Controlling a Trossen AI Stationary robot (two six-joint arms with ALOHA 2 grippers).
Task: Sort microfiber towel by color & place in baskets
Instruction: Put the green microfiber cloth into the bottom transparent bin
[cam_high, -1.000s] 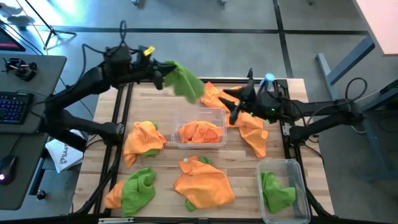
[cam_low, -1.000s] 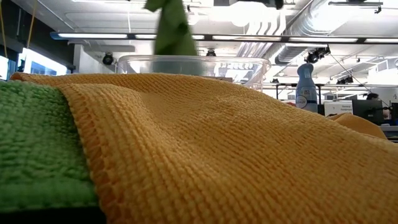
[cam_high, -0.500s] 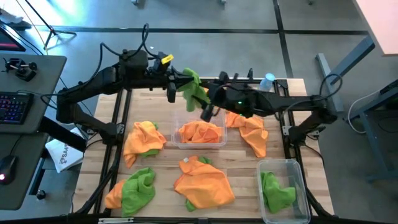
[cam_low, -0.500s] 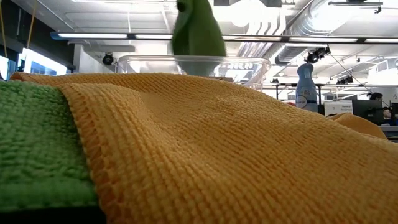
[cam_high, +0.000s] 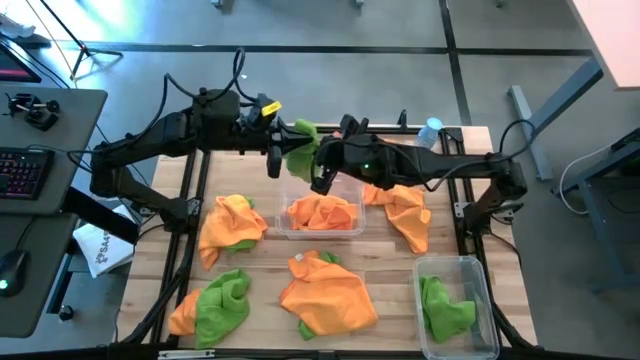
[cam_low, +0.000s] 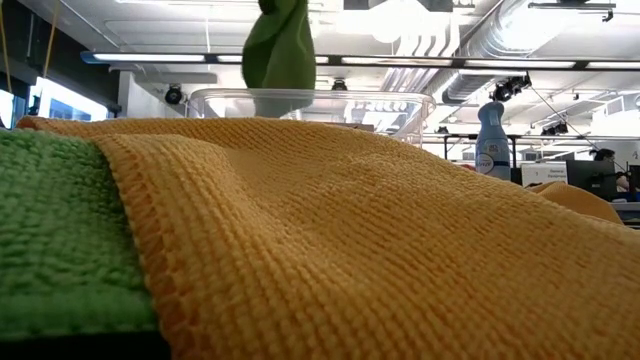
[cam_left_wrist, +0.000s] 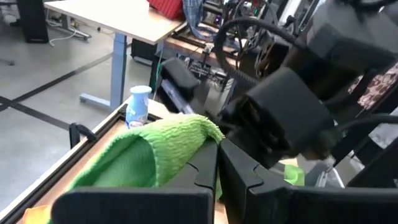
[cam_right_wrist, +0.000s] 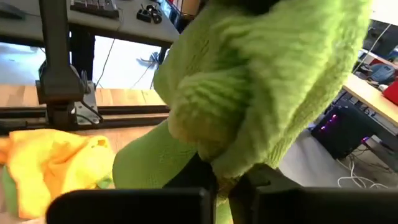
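A green microfiber towel (cam_high: 302, 140) hangs in the air above the far side of the centre basket (cam_high: 345, 183), which holds orange towels. In the low view the towel (cam_low: 278, 45) dangles over the basket's rim (cam_low: 310, 98). My left gripper (cam_high: 280, 152) is shut on it from the left. My right gripper (cam_high: 318, 175) is shut on it from the right. A second basket (cam_high: 470, 268) at the near right holds another green towel (cam_high: 443, 305). My left gripper pinches a bunched fold of the green towel (cam_left_wrist: 186, 144) between its two fingers, coming level from the table's left. The towel drapes over one finger (cam_left_wrist: 205, 163) and hangs clear of the table. My right gripper pinches a gathered part of the same towel (cam_right_wrist: 222, 167) between its fingers, coming from the table's right. The cloth bulges in front of the fingers and hides how many layers they have.
Loose orange towels lie at the left (cam_high: 232, 222), near middle (cam_high: 325, 295) and right (cam_high: 402, 212). A green towel on an orange one (cam_high: 215, 305) lies near left. A bottle with a blue cap (cam_high: 430, 130) stands at the far right.
My left gripper has carried the hanging green towel toward the table's right, to above the centre basket's far side. My right gripper has travelled toward the table's left, reached the towel and shut on it. The towel is now bunched between both grippers.
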